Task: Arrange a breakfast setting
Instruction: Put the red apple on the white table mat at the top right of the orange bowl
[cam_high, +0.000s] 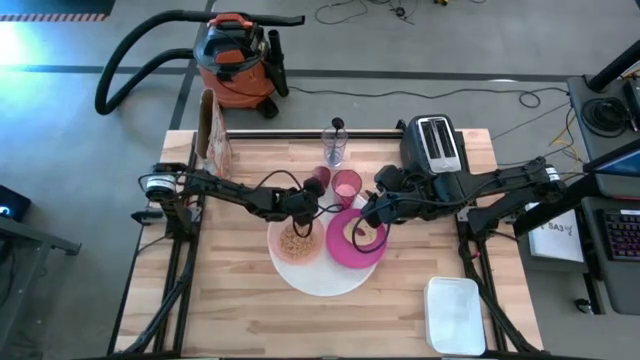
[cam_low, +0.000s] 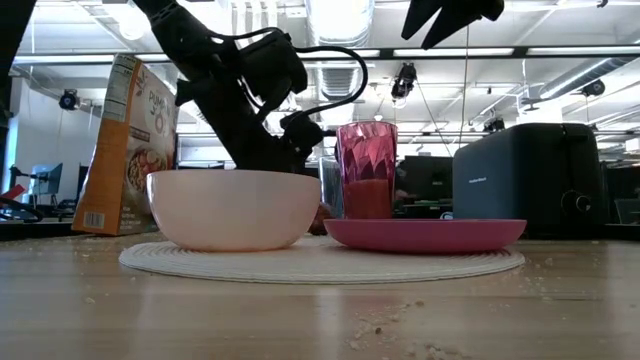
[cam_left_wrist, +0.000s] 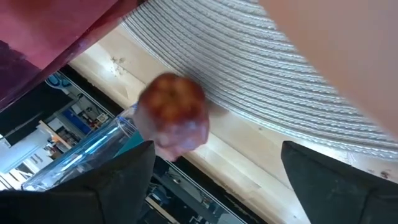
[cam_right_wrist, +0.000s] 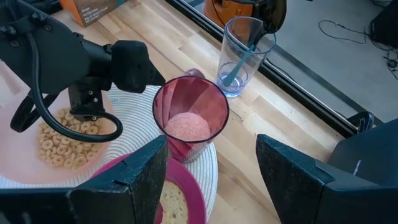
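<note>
Pink bowl, seemingly cereal-filled

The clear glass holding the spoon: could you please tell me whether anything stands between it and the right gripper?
Yes: the translucent pink cup stands almost directly between the right gripper and the clear glass.

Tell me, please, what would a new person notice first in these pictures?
Probably the crowded middle of the table: a large white round placemat carries a pale pink bowl of cereal rings and a smaller magenta plate, with a translucent pink cup at its far edge. Both dark arms meet there, the left gripper beside the cup and the right gripper over the magenta plate, jaws open. Behind the table stands an orange-and-black shop vacuum.
</note>
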